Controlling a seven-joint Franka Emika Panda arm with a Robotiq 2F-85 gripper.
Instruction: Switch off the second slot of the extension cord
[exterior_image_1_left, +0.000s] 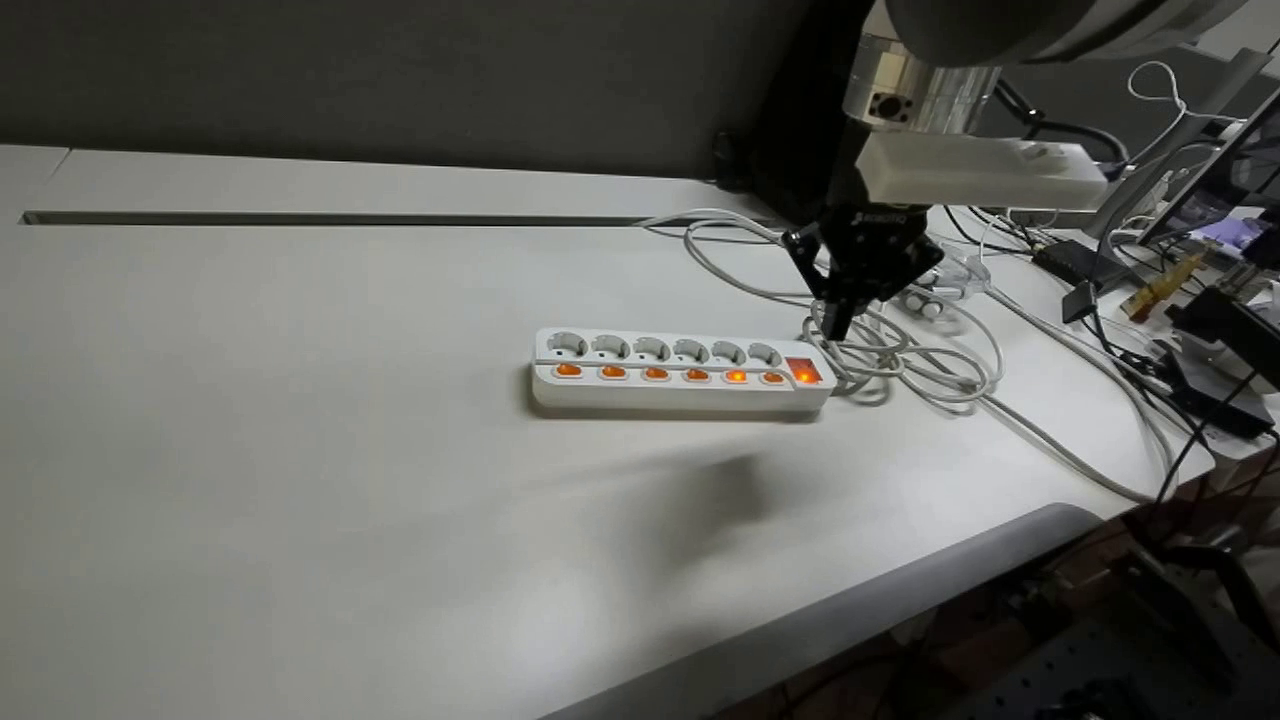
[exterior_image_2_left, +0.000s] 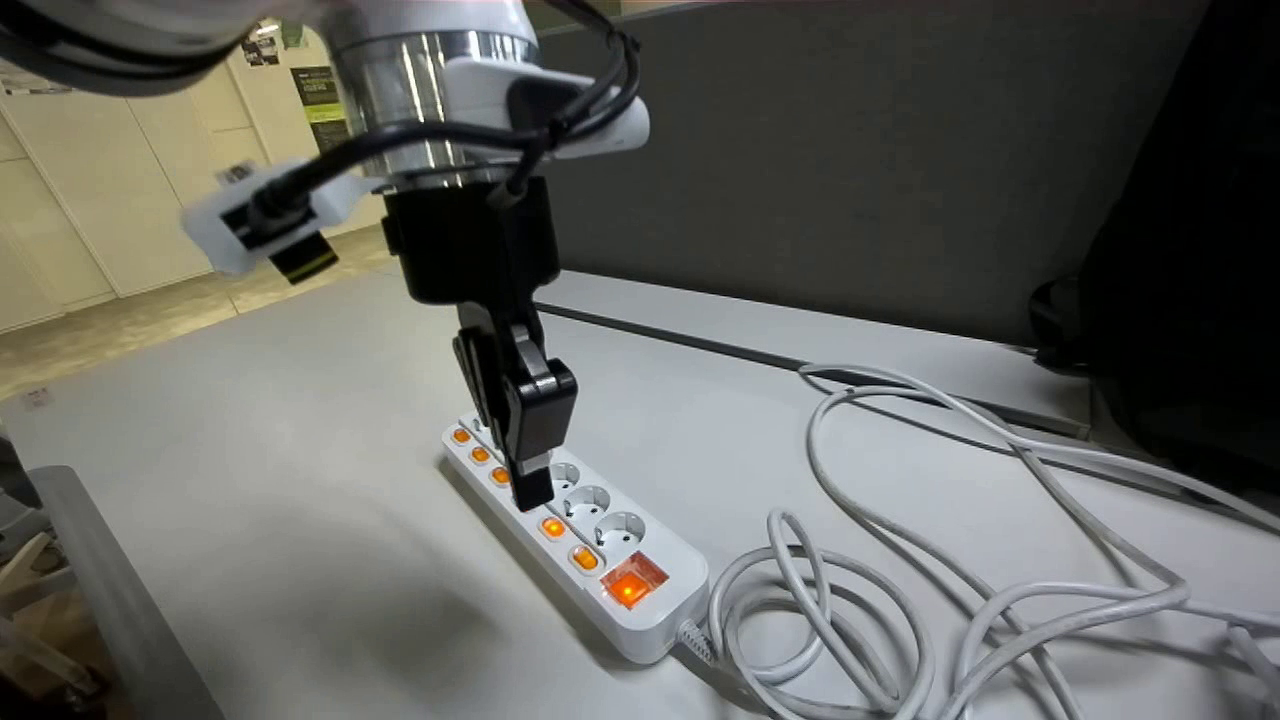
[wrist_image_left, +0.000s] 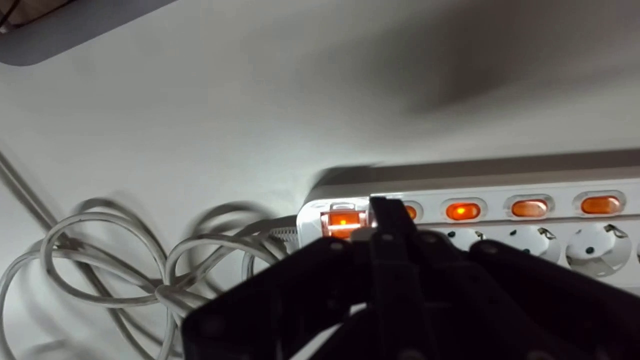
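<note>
The extension cord is a white power strip lying flat on the table, seen in both exterior views (exterior_image_1_left: 680, 398) (exterior_image_2_left: 640, 636) and the wrist view (wrist_image_left: 492, 206). It has a row of round sockets, small orange switches beside them, and a large lit main switch (exterior_image_1_left: 803, 371) at the cable end. The second small switch from that end (exterior_image_1_left: 736, 377) (exterior_image_2_left: 553, 527) (wrist_image_left: 463, 211) glows; the others look unlit. My gripper (exterior_image_1_left: 836, 322) (exterior_image_2_left: 532, 487) (wrist_image_left: 390, 207) is shut and empty, pointing down above the strip. In the wrist view its tip partly covers the small switch nearest the main switch.
A loose tangle of white-grey cables (exterior_image_1_left: 900, 352) (exterior_image_2_left: 850, 610) (wrist_image_left: 165, 287) lies by the cable end. A dark partition (exterior_image_1_left: 400, 80) stands behind the white table (exterior_image_1_left: 280, 450). The table's rounded grey edge (exterior_image_1_left: 850, 610) is in front. Electronics and black cables crowd the side.
</note>
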